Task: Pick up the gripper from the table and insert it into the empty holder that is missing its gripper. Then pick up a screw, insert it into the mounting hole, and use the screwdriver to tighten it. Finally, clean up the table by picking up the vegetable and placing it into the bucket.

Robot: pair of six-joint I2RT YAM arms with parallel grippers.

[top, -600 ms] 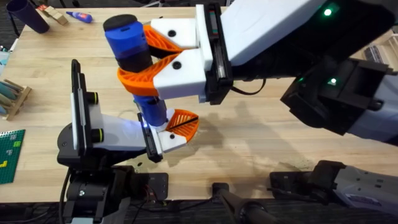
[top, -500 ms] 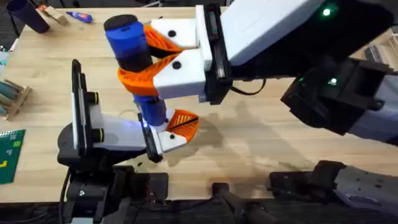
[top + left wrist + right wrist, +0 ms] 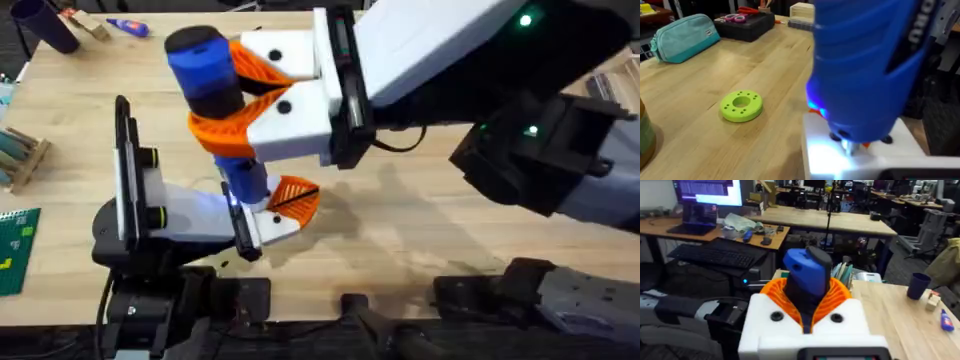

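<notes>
Overhead view: the right hand, two large orange ribbed fingers on white bases, is pinching the blue screwdriver around its thick handle, holding it upright so the shaft points down. Directly below the hand, the shaft meets the small orange gripper, which already sits in the white holder on the wooden worktop. The upright hold likely keeps the tip in line with the mounting screw.

Left wrist view: the screwdriver's blue body looms close, its metal tip pressed onto a lit white block. A green ring lies on the worktop beyond. The left hand is closed.

Right wrist view: orange fingers clamp the blue handle between them.
</notes>
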